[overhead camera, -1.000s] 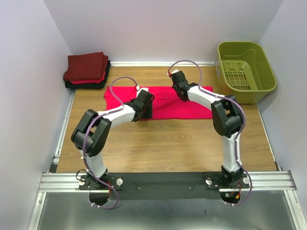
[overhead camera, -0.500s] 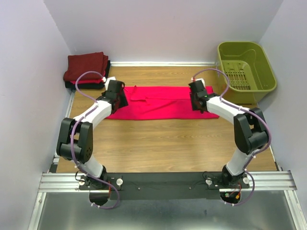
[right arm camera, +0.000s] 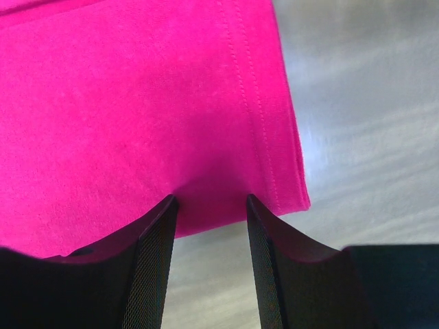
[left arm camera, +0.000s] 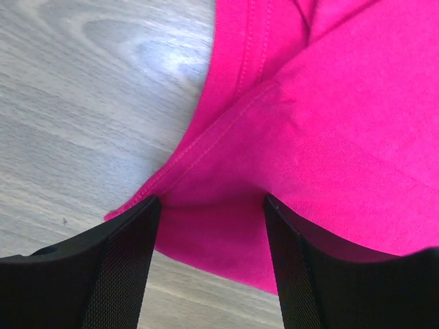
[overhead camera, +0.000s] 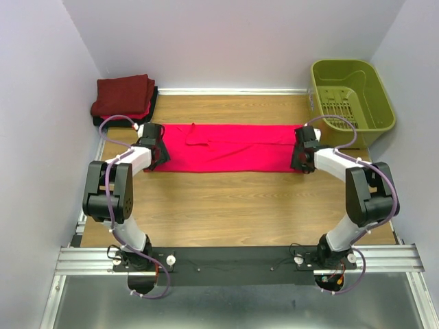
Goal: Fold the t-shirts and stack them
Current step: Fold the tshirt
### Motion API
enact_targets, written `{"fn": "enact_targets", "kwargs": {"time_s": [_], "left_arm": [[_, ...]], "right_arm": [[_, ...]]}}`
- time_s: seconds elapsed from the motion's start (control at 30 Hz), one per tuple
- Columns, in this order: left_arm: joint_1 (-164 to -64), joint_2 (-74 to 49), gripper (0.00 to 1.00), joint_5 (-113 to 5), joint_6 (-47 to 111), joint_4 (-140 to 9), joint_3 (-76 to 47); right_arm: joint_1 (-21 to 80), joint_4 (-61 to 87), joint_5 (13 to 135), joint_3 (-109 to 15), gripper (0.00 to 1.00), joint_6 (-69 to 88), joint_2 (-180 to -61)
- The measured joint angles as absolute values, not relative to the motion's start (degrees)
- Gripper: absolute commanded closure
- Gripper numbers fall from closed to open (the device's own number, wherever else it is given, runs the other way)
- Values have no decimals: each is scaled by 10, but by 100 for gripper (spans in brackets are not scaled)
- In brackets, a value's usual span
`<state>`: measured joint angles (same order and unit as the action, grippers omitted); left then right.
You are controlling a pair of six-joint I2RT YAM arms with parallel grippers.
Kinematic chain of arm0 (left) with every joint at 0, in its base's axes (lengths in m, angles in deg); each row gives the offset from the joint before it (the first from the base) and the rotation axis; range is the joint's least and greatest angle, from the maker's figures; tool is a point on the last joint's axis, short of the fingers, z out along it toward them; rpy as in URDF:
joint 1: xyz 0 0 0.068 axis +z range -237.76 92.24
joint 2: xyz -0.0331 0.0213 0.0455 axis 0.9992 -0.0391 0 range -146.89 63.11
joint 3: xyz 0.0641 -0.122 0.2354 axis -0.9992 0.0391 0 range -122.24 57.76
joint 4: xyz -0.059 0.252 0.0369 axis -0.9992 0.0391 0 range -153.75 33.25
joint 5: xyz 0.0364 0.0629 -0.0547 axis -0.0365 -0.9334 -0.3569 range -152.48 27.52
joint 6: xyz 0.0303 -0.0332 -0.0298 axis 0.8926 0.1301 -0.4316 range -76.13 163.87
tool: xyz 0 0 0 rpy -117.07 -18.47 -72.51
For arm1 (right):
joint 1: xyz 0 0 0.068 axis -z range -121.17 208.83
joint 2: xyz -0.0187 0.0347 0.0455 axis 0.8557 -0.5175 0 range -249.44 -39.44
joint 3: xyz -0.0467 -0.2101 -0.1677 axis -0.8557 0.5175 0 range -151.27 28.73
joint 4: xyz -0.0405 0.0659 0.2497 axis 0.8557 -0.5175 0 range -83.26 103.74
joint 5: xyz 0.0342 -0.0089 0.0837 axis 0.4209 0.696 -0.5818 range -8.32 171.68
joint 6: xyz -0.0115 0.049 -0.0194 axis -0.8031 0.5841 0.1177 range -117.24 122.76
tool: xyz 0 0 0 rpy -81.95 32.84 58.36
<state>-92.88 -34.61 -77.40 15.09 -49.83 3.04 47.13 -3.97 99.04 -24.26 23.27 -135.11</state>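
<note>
We are straddling the pink-red t-shirt [overhead camera: 233, 147] with spread jaws, clasping nothing: left gripper [left arm camera: 210, 202] over its left end, right gripper [right arm camera: 210, 201] over its right end.

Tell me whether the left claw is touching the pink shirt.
Cannot tell. In the left wrist view the left claw straddles a corner of the pink shirt, jaws open, but no contact or gap shows plainly. The top view is too coarse.

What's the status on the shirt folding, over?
Left gripper open at pink shirt, left end. Right gripper open at right end. Folded stack far left. Nothing in the way.
</note>
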Motion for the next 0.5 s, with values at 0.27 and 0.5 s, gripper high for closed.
{"fn": "enact_targets", "kwargs": {"time_s": [0.27, 0.5], "left_arm": [[-876, -270, 30, -744, 146, -522, 117], [-840, -151, 26, -731, 122, -457, 194]], "right_arm": [[497, -50, 916, -144, 47, 296, -1251], [499, -149, 836, -117, 43, 325, -1177]]}}
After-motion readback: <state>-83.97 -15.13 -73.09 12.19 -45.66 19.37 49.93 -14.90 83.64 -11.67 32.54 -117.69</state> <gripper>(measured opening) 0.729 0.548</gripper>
